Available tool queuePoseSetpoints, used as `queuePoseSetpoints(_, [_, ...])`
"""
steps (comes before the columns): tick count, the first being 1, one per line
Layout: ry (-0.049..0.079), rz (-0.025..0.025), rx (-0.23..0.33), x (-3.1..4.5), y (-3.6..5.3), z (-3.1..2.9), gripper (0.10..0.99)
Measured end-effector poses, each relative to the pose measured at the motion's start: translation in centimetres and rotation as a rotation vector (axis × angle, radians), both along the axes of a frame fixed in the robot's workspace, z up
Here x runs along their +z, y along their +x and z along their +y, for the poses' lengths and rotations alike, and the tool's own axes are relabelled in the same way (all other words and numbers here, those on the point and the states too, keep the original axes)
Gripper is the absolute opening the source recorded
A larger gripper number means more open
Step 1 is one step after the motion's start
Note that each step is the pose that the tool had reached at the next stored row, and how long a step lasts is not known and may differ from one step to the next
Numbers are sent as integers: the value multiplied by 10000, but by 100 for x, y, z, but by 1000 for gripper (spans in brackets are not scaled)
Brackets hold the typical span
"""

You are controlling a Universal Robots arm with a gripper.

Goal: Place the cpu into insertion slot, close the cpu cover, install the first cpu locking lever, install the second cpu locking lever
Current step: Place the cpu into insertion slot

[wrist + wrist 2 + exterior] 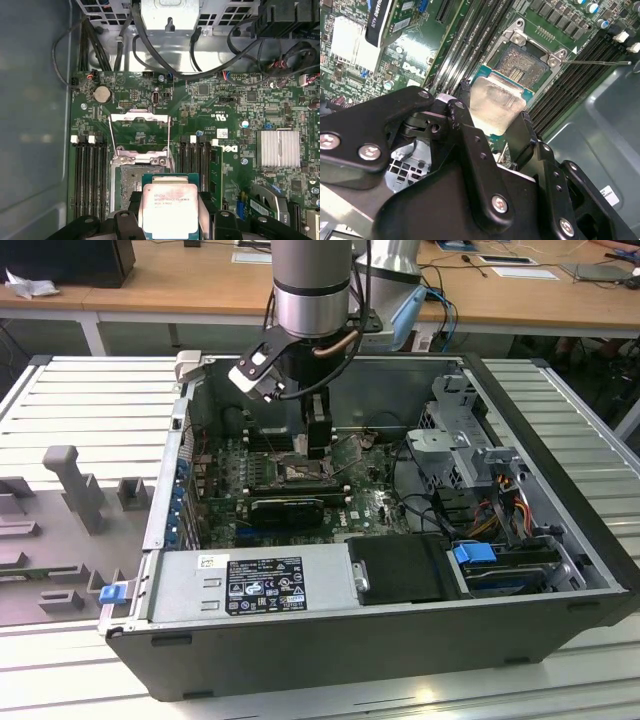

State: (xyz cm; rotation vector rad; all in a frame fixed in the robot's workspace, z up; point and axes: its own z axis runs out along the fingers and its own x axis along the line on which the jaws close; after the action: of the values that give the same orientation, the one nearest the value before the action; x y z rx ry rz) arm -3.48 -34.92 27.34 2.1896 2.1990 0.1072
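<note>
The cpu (170, 216) had a pale metal top, dully shiny and faintly smudged. The gripper (170, 204) holding it was matt black, its fingers (470, 135) set with bright screws. The insertion slot (129, 180) and cpu cover (139, 116) were bare satiny metal, and the motherboard (200, 110) was glossy green. In the exterior view, a wooden desk (180, 280) lay at twelve o'clock from the matt dark case (400, 640).

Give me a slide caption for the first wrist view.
Gripper holds the cpu close to the uncovered insertion slot on the green motherboard, cpu cover flipped open.
</note>
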Motion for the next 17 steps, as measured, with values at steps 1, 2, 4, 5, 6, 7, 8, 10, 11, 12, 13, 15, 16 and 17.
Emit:
queuePoseSetpoints(1, [0, 1, 0, -18, 0, 0, 525])
queuePoseSetpoints(2, [0, 1, 0, -35, 0, 1, 525])
queuePoseSetpoints(4, [-2, 5, -3, -55, -1, 12, 525])
queuePoseSetpoints(5, [0, 7, 0, -70, 0, 28, 525])
queuePoseSetpoints(6, [0, 9, -1, -80, 0, 40, 525])
queuePoseSetpoints(7, [1, 9, 0, -95, -1, 53, 525])
queuePoseSetpoints(8, [1, 9, 0, -113, -1, 63, 525])
queuePoseSetpoints(10, [0, 10, 0, -149, -4, 79, 525])
queuePoseSetpoints(11, [1, 9, 0, -171, -5, 87, 525])
queuePoseSetpoints(12, [1, 9, 0, -225, -9, 107, 525])
queuePoseSetpoints(13, [-1, 10, 1, -254, -13, 120, 525])
queuePoseSetpoints(15, [3, 10, 0, -291, -27, 135, 525])
queuePoseSetpoints(16, [1, 9, -1, -322, -38, 147, 525])
queuePoseSetpoints(17, [3, 9, 0, -345, -42, 157, 525])
